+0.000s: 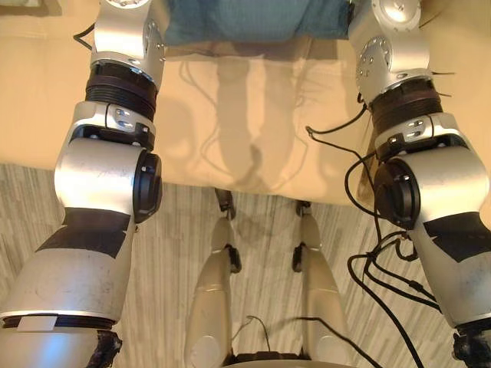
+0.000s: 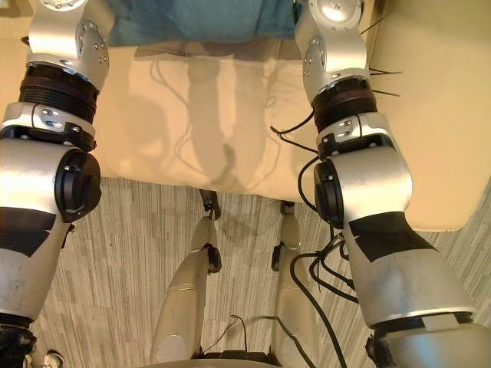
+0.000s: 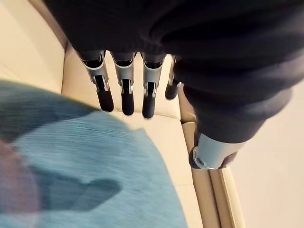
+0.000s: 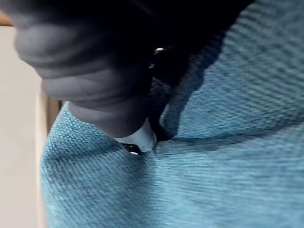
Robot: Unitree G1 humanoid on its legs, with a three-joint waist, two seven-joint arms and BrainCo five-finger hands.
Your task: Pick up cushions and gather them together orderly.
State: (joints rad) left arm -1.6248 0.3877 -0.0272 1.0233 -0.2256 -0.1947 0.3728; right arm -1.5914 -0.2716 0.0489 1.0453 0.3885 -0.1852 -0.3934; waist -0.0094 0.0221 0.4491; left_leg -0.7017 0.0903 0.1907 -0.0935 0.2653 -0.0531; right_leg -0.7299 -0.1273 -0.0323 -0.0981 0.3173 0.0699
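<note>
One cushion (image 1: 253, 19) is between both arms over the sofa (image 1: 230, 115). The left hand (image 3: 124, 88) has straight fingers beside it. The right hand (image 4: 95, 80) presses into it, grip untellable. Release has probably just begun.

Blue-green cushion (image 1: 253, 19) at top centre of frame, its lower edge on a cream sofa seat (image 1: 184, 146). Left arm (image 1: 107, 176) runs up the left side and right arm (image 1: 430, 176) up the right. Both pass the top edge, flanking the cushion. Grey striped floor (image 1: 169, 245) across lower half, below seat's front edge.
</note>
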